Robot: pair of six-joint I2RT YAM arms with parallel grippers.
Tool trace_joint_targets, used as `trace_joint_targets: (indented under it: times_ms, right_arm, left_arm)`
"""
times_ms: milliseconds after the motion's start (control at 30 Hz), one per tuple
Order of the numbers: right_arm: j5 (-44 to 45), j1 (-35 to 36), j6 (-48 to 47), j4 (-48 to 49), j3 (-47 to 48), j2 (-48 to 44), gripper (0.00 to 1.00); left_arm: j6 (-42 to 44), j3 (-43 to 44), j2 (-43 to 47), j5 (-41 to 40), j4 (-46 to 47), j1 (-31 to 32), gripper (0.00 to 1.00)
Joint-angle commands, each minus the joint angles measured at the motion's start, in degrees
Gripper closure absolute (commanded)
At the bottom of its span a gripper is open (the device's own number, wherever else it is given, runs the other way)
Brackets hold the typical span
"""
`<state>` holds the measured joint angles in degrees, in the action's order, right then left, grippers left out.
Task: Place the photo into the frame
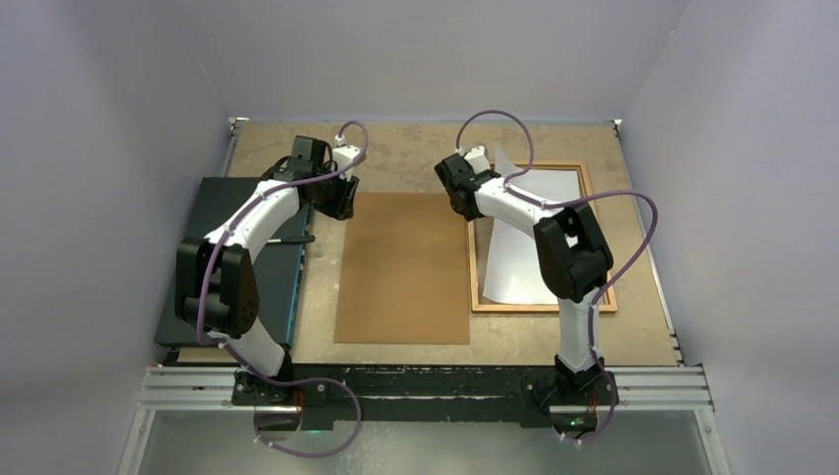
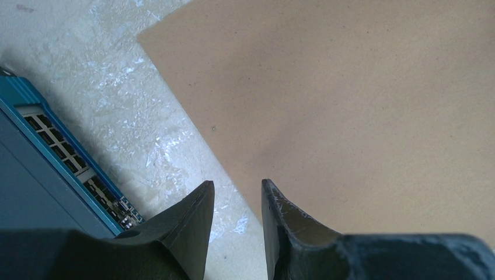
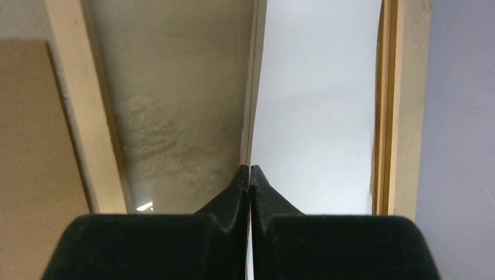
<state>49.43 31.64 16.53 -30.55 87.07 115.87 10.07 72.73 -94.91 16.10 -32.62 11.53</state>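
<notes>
White-black arms (image 1: pixel 262 213), purple cables (image 1: pixel 495 112), seemingly dark fingers (image 2: pixel 190 227).

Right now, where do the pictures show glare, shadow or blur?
Top external: even soft light, the photo bright white yet sharp. Left wrist: a faint shadow on the backing board; the left gripper dark and slightly soft. Right wrist: the photo washed out, featureless; a small glint on the pane of the frame.
</notes>
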Motion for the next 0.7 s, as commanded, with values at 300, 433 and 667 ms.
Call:
trace_joint_targets:
  times_ms: [300,433,667]
  right_arm:
    - [2.8,3.2,-4.8,2.6,-2.2,-3.2,1.00]
    - [5.0,2.9,-7.4,5.2,-2.5,-3.9,1.00]
    - [5.6,0.7,-6.3,3.4,-1.1,-4.6,1.00]
  left_arm:
    - [-0.1,0.0,1.0,1.4,1.3,-0.5,0.67]
    - [-0.5,-0.1,1.0,1.8,1.3,-0.5,0.67]
    - [-0.3,-0.4,1.3,1.6,1.1,-0.6,0.68]
